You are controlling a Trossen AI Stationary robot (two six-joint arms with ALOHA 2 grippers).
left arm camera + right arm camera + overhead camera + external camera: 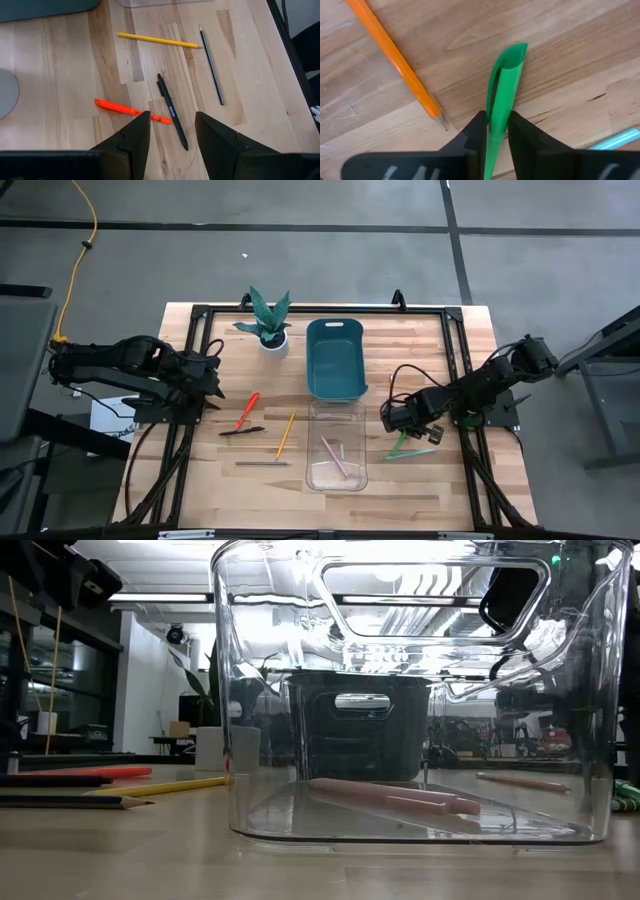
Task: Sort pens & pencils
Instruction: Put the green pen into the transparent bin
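Note:
My right gripper [401, 430] [496, 122] is shut on a green pen [504, 85] right of the clear bin [337, 446]. An orange pencil [395, 60] and a light blue stick [616, 139] lie on the table beside it. My left gripper [214, 384] [172, 131] is open and empty, above the table left of a red pen [125, 108], a black pen [171, 112], a yellow pencil [157, 40] and a dark grey pencil [212, 67], all lying flat. A pink pen lies on the clear bin's floor. My right gripper pinches the green pen's barrel [498, 116] between its two fingers, below the clip end [513, 54]. The pen runs crosswise to the fingers, out past them on both sides. I cannot tell whether the pen is clear of the table.
A teal bin [335, 358] stands behind the clear bin, and a potted plant [268, 326] stands left of it. A black frame [190, 360] runs along the table's left, far and right sides. Bare wood lies in front of the bins.

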